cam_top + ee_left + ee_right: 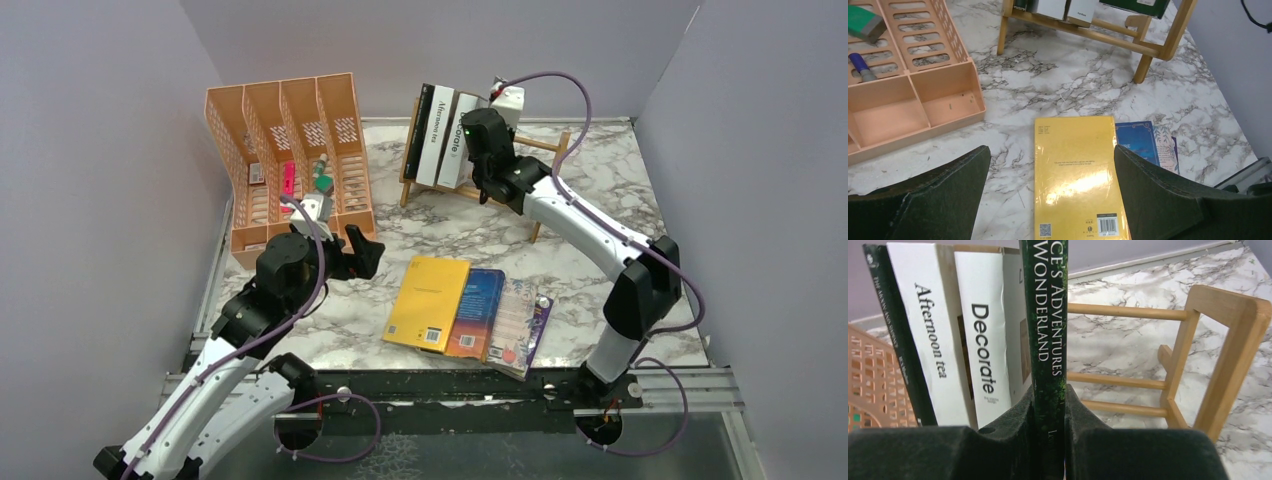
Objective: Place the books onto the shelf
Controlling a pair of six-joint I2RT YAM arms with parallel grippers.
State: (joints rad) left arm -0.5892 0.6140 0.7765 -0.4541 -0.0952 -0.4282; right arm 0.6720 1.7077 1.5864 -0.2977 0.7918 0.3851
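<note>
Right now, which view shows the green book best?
Right wrist: green book spine fills frame, title legible, clamped in the right gripper. Left wrist catches only its lower edge; in top external, that gripper hides it.

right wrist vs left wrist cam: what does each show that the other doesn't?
Right wrist only: right gripper shut on the dark green paperback, readable spine of the white "Decorate" book. Left wrist only: open left gripper, yellow paperback lying flat, blue paperback next to it. Both: light-wood rail shelf, orange perforated plastic organiser, marble tabletop.
</note>
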